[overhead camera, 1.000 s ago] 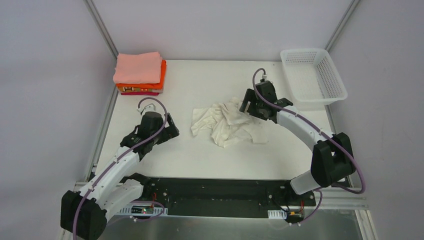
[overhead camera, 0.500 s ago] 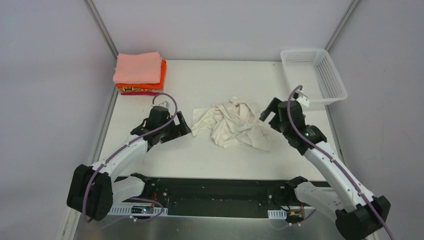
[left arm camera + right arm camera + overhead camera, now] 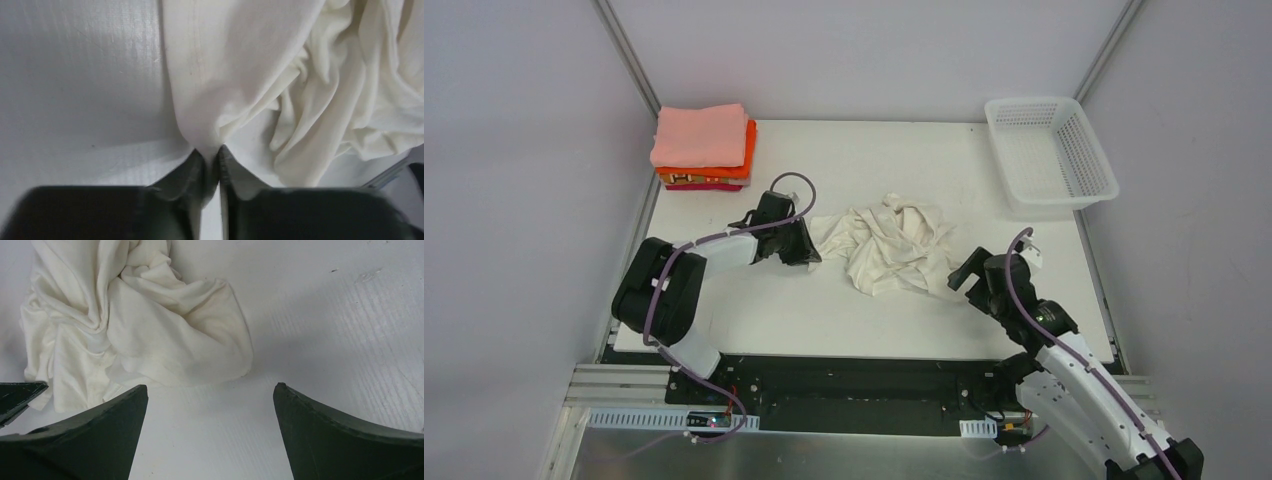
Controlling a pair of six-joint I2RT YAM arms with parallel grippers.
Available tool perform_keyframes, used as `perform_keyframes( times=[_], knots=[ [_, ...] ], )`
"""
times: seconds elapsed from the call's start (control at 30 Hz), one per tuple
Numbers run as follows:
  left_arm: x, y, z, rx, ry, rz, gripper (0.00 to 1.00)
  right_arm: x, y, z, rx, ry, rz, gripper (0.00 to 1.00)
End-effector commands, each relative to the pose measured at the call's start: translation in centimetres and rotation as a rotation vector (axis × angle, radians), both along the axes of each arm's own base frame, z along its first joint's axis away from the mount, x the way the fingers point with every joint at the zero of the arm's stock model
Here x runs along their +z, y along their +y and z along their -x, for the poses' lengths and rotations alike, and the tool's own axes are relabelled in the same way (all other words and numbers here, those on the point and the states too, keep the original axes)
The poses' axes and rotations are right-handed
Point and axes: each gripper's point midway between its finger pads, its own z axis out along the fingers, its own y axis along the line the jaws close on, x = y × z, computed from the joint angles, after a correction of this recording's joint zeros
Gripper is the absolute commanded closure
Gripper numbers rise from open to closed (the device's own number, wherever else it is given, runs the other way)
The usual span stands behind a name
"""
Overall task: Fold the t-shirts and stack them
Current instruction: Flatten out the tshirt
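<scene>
At least four folded shirts sit stacked at the far-left corner of the surface. The cream shirt lies crumpled mid-surface, unfolded. The left gripper has its jaws pinched on the shirt's edge; the right gripper has its jaws wide apart and empty beside it.

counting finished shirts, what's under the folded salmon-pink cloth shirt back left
Under the salmon-pink shirt lies a folded bright orange shirt, then a patterned brownish one, then a magenta shirt edge. It covers most of them; further layers cannot be told.
</scene>
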Motion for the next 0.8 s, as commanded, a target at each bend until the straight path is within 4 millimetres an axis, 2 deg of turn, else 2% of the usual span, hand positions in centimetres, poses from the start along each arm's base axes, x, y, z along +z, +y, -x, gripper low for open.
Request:
perform_keyframes(
  times=[0.0, 0.1, 0.3, 0.57, 0.7, 0.77],
  knots=[
    [0.7, -1.6, -1.3, -0.041, -0.027, 0.040, 1.00, -1.0, 0.6, -0.4, -0.024, 0.015, -0.045, 0.01],
    [0.6, -1.3, -1.4, -0.023, -0.034, 0.022, 1.00, -1.8, 0.6, -0.4, -0.029, 0.048, -0.029, 0.00],
    [1.6, 0.9, -1.1, 0.056, -0.107, -0.038, 1.00, -4.1, 0.9, -0.9, -0.046, 0.086, -0.028, 0.03],
    [1.6, 1.3, -0.5, 0.059, -0.113, -0.043, 1.00, -6.8, 2.4, -2.2, 0.010, 0.135, -0.018, 0.32],
    [1.8, 1.5, -0.7, 0.067, -0.126, -0.051, 1.00, -7.5, 2.2, -3.0, 0.007, 0.147, 0.018, 0.55],
    [2.4, 1.5, -1.1, 0.068, -0.150, -0.051, 1.00, -6.9, 2.5, -3.9, 0.005, 0.114, 0.010, 0.74]
  ],
)
